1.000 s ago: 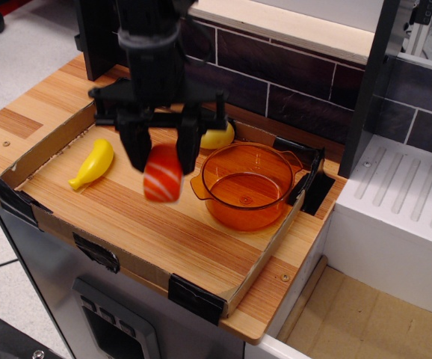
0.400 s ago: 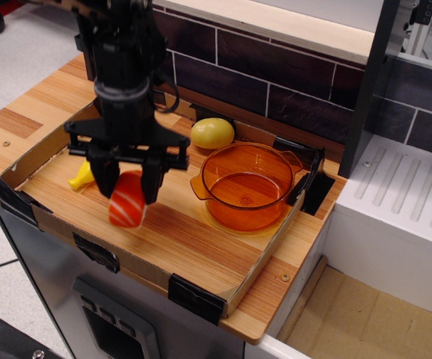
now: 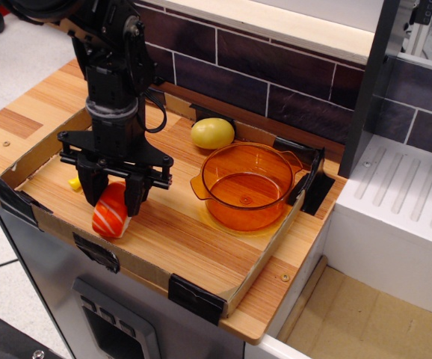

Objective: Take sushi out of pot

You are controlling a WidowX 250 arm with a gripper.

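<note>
So the black gripper (image 3: 113, 196) has its 2 fingers clamped on the sushi (image 3: 110, 212), squeezing the upper part while the striped red-orange end pokes out below them. The sushi is outside the pot (image 3: 247, 185), well off to the pot's left, low over the wooden board near the front cardboard wall (image 3: 74, 224) of the shallow tray. Can't tell if its bottom end is actually touching the board or just above it.

The pot is sitting upright with nothing in it, its near handle pointing toward the gripper side. Just behind the pot's left rim there's a round pale-yellow fruit (image 3: 212, 133), close to it but not touching. A tiny bit of a yellow toy (image 3: 75, 182) peeks out on the far side of the gripper from the pot, mostly hidden by the arm.
</note>
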